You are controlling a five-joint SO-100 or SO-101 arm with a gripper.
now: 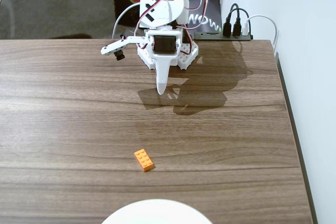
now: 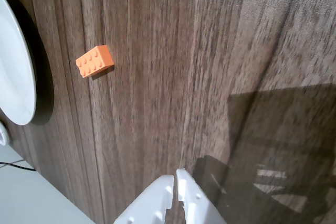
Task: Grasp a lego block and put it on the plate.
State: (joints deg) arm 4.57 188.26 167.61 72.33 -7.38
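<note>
Near the plate [image 1: 157,211] at the table's [image 1: 63,129] near edge lies the lego block [image 1: 144,160] — well apart from the pincer [image 1: 161,91], whose fingers sit together at the far side — long axis slightly diagonal.

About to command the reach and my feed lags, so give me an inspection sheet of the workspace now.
Surface: wood-grain table, flat, dry.
Job's things: lego block lies studs up on the table, apart from the plate at the near edge.
Clutter: nothing seen.
Grippers: gripper shut, empty, well short of the block.
Cables: servo leads on the arm; plugs in a power strip behind the table.
Surroundings: white wall on the right of the fixed view.
</note>
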